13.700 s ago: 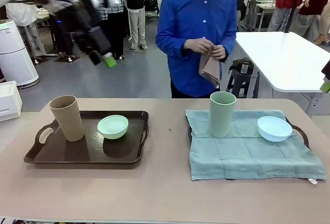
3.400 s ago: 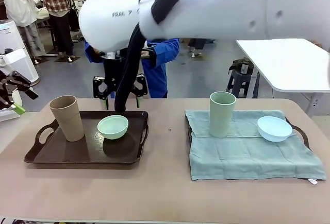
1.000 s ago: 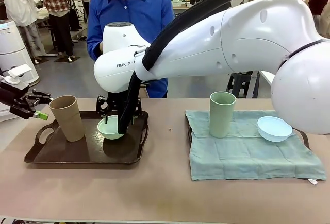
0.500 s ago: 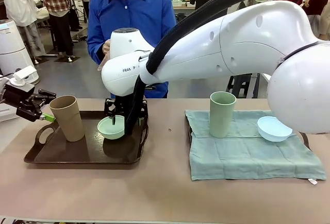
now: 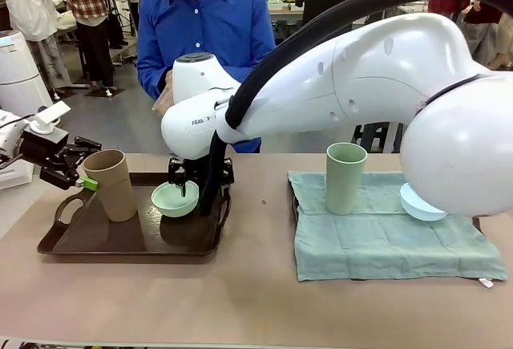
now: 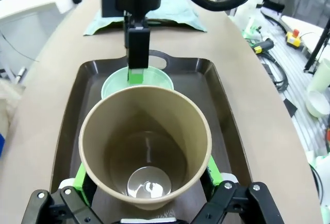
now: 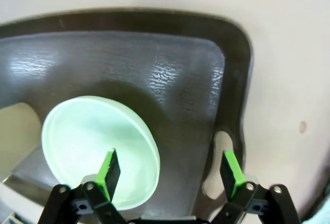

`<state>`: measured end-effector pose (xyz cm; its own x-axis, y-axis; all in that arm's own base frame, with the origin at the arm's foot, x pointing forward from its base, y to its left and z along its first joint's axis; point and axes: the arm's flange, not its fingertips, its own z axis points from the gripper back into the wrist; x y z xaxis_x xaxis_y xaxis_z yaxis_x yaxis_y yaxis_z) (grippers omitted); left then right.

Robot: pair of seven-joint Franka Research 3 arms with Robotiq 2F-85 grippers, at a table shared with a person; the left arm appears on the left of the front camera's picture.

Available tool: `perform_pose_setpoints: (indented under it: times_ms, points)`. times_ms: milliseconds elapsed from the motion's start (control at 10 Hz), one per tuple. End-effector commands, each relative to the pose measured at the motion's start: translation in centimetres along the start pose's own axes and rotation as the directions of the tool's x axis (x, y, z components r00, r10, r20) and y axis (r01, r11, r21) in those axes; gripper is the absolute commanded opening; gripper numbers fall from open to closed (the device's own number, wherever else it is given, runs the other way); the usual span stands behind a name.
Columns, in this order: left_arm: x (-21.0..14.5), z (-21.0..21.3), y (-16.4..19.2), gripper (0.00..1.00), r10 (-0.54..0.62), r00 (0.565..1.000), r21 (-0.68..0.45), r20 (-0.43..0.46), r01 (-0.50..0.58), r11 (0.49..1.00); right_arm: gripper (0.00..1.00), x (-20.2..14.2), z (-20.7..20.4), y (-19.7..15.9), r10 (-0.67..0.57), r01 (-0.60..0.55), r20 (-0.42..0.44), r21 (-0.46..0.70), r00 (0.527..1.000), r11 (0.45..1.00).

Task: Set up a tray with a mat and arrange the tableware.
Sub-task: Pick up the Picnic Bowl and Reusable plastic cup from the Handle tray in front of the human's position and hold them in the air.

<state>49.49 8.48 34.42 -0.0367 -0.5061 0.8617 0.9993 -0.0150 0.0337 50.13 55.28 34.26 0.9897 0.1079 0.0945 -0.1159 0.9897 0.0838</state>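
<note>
The tan cup [image 5: 112, 185] stands at the left end of the dark brown tray [image 5: 120, 241]. My left gripper [image 5: 82, 178] is open, with the cup between its green pads; in the left wrist view the cup [image 6: 146, 147] sits just above the left gripper [image 6: 146, 183]. My right gripper [image 5: 197, 182] hangs open over the mint green bowl [image 5: 172, 199]. In the right wrist view the right gripper [image 7: 170, 171] straddles the rim of the bowl [image 7: 87, 136], one finger over the bowl, the other over the tray handle. On the right tray, a teal mat [image 5: 385, 241] carries the sage green cup [image 5: 345, 177] and the pale blue bowl [image 5: 417, 207].
A person in a blue shirt [image 5: 204, 28] stands at the far side behind the left tray. My bulky right arm [image 5: 353, 84] crosses above the table's middle and hides part of the pale blue bowl. Bare tabletop [image 5: 240, 301] lies along the front edge.
My left gripper has moved left and down until its fingers flank the tan cup. The right gripper has come a long way left, from the right edge of the front view to over the mint green bowl.
</note>
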Motion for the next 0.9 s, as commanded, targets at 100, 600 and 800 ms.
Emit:
perform_pose_setpoints:
  times_ms: [100,600,800]
  points:
    - [0.31,-1.7,-0.81,1.0,-0.054,0.998,0.004,-0.015,0.054,0.999,1.0,1.13,-1.4,1.44,0.043,-0.043,0.005,-0.032,0.999,0.999]
    - [0.07,-1.62,-0.42,0.0,-0.029,0.999,0.012,-0.028,0.029,1.0,0.0,1.14,-1.45,1.59,0.061,-0.061,-0.002,-0.035,0.998,0.997]
    - [0.03,-1.6,-0.18,0.0,-0.025,0.999,0.011,-0.032,0.026,1.0,0.0,1.08,-1.09,1.57,0.063,-0.062,0.003,-0.04,0.998,0.997]
